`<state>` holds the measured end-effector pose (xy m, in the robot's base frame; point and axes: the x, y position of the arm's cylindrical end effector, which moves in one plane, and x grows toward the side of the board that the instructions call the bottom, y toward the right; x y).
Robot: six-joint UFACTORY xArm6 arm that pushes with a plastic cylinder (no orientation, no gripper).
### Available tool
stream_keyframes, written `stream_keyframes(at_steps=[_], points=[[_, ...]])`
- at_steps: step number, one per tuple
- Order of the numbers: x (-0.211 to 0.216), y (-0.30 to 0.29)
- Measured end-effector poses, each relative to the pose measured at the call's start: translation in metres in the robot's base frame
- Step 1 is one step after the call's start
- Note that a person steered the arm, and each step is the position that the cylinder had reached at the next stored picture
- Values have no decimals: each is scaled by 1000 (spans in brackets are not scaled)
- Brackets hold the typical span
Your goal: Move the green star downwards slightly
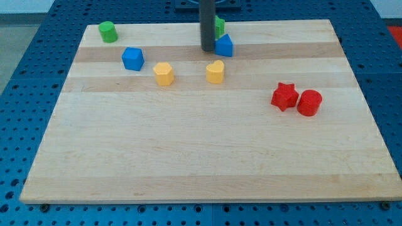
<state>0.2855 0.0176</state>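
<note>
The green star (220,26) sits at the view's top centre, mostly hidden behind my rod, with only its right side showing. My tip (207,49) rests on the board just left of a blue block (224,46), and below and left of the green star. The blue block touches the star's lower side.
A wooden board (201,150) holds a green cylinder (108,31) at the top left, a blue block (132,58), a yellow hexagon (163,73), a yellow heart (215,71), a red star (284,96) and a red cylinder (309,102) at the right.
</note>
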Motion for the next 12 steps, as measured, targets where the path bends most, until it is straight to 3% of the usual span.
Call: stream_keyframes(at_steps=[1, 3, 5, 8, 12], points=[[-12, 44], [-63, 57], [-69, 12], [-67, 3], [-40, -95]])
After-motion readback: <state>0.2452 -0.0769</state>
